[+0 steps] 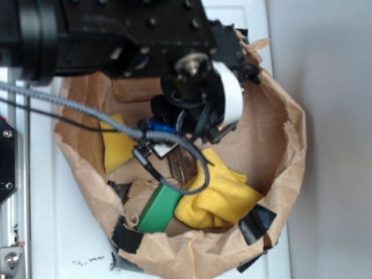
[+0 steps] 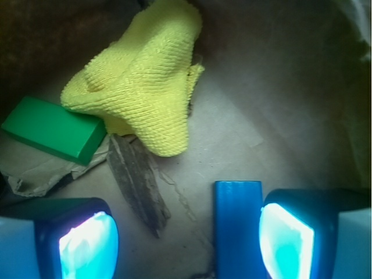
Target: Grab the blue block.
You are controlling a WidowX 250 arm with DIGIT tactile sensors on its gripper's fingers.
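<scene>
Bright-blue and rigid-looking, the blue block lies flat on the paper between the jaws, just beside the right finger. The gripper stands wide open, holding nothing. Likely light and smooth, it is best pinched across its narrow sides.

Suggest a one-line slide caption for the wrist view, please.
Open gripper over the bag floor, the blue block beside one finger; yellow cloth and green block beyond.

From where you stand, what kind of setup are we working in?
Likely a lab bin-picking setup, not a home: a taped brown paper bag on a white table, holding loose props such as the blue block, green block and yellow cloth.
</scene>
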